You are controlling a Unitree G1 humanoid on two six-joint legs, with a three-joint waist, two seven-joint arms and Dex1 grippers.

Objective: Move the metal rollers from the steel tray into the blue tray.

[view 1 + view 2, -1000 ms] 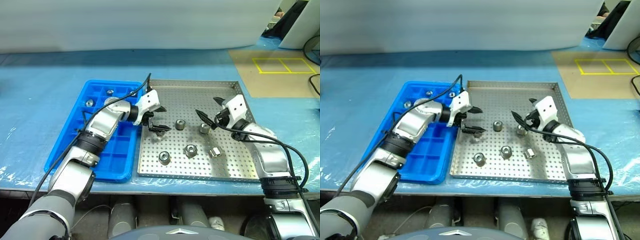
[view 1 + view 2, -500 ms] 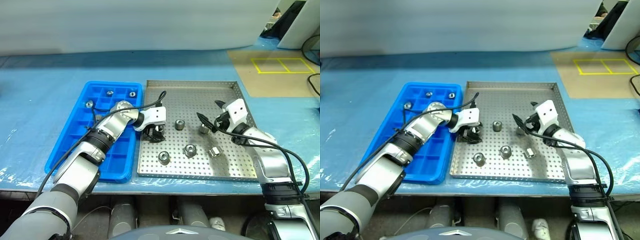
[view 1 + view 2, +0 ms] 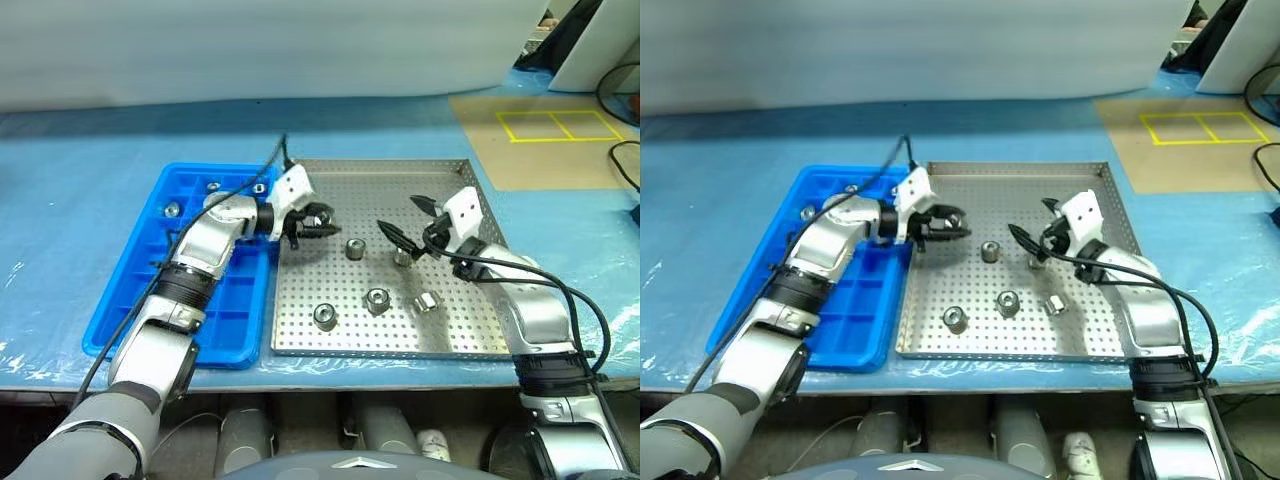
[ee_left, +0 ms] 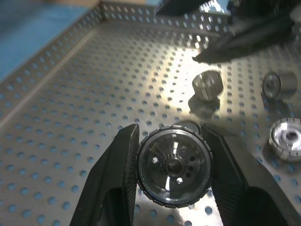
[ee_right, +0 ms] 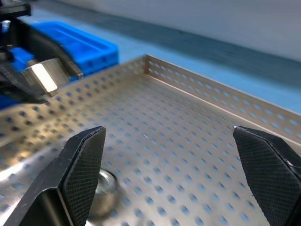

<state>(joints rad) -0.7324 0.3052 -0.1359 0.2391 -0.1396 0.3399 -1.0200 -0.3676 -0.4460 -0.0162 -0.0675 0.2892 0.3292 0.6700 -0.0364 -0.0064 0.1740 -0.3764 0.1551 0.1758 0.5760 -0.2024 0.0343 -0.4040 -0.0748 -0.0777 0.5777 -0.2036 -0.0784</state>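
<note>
My left gripper (image 3: pixel 318 222) is shut on one of the metal rollers (image 4: pixel 173 170) and holds it just above the steel tray (image 3: pixel 380 190), near the tray's left rim. Several more rollers lie on the perforated floor, among them one (image 3: pixel 353 248) at the centre and one (image 3: pixel 324 315) near the front. My right gripper (image 3: pixel 400 218) hovers open over another roller (image 3: pixel 402 257), with nothing between its fingers (image 5: pixel 84 155). The blue tray (image 3: pixel 230 320) lies against the steel tray's left side, with three rollers in its far compartments (image 3: pixel 172 209).
Both trays rest on a table covered in blue plastic sheet (image 3: pixel 80 170). A brown board with yellow tape squares (image 3: pixel 545 140) lies at the back right. A white panel (image 3: pixel 250 50) runs along the back.
My left gripper dropped onto a roller near the tray's left side, shut on it and lifted it. My right gripper drifted a little left and stayed open.
</note>
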